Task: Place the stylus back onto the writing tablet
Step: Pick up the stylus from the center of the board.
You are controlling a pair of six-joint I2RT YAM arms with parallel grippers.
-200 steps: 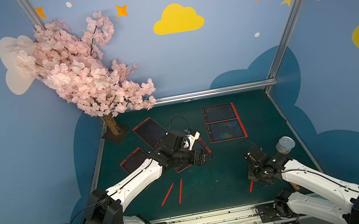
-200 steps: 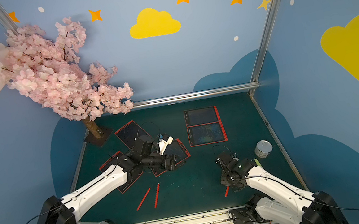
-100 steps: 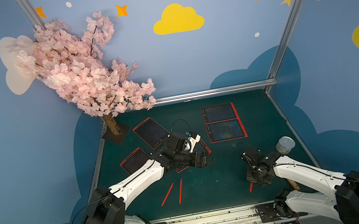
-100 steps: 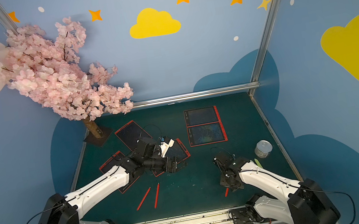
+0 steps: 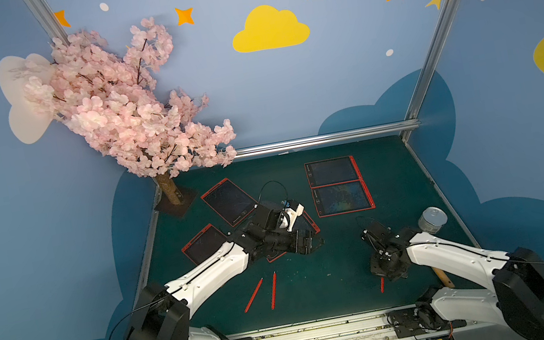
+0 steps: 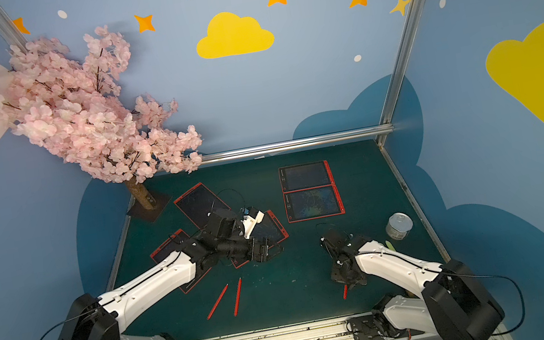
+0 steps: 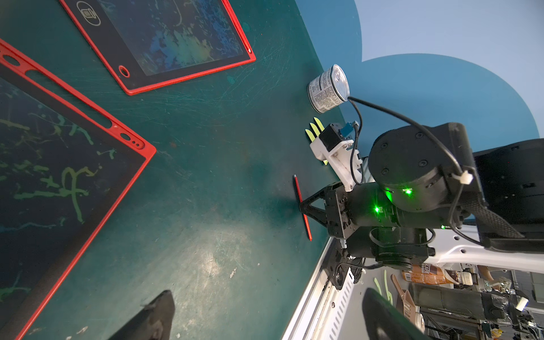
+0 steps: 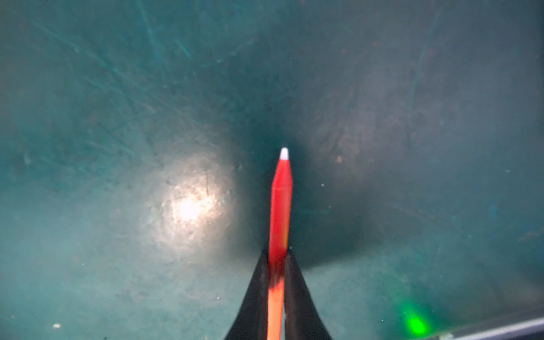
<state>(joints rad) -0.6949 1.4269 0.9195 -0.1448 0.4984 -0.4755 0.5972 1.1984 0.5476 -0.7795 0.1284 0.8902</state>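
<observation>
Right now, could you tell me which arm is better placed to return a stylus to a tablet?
Right. The right gripper is shut on a red stylus near the mat's front edge, and a writing tablet lies beyond it. The left gripper is open and empty.

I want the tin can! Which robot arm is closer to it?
Right. The right arm is beside the can; the left arm is farther off, over a tablet.
</observation>
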